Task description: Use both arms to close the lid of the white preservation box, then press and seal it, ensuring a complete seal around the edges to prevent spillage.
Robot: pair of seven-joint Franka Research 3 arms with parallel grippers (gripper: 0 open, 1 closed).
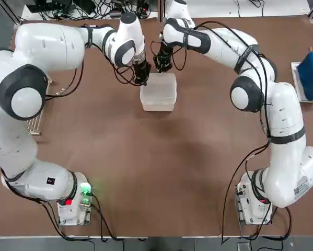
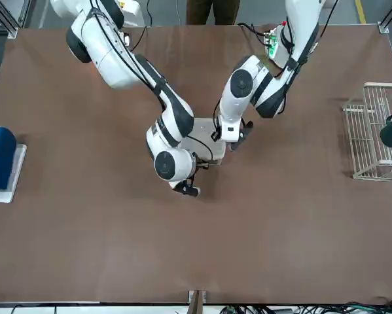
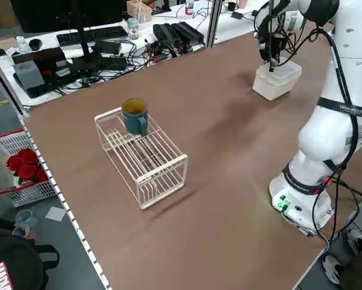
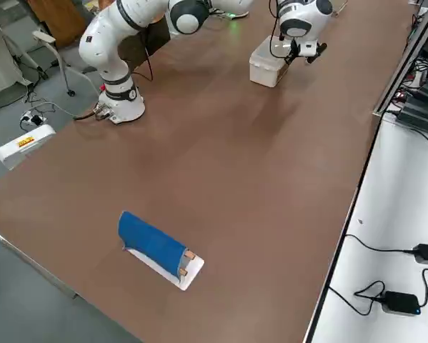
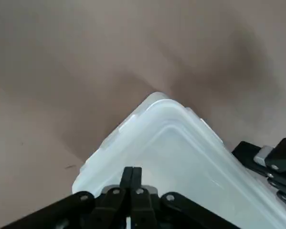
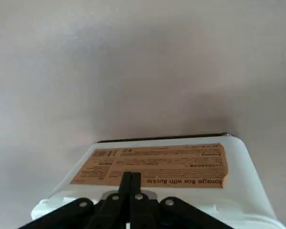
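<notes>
The white preservation box (image 1: 158, 92) stands at the far middle of the table with its lid (image 5: 181, 152) lying flat on top. My left gripper (image 1: 142, 77) is shut, its tips down at the lid's far left corner; the left wrist view shows its fingers (image 5: 132, 177) pressed together over the lid. My right gripper (image 1: 161, 65) is shut as well, at the far edge of the box (image 6: 157, 162), above the side that carries an orange label (image 6: 152, 164). In the front view both wrists cover only the edges of the box (image 2: 203, 134).
A wire basket (image 3: 145, 156) holding a teal cup (image 3: 135, 115) stands on the table's left side, also seen in the front view as the basket (image 2: 372, 131). A blue roll on a white tray (image 1: 309, 74) lies at the right edge.
</notes>
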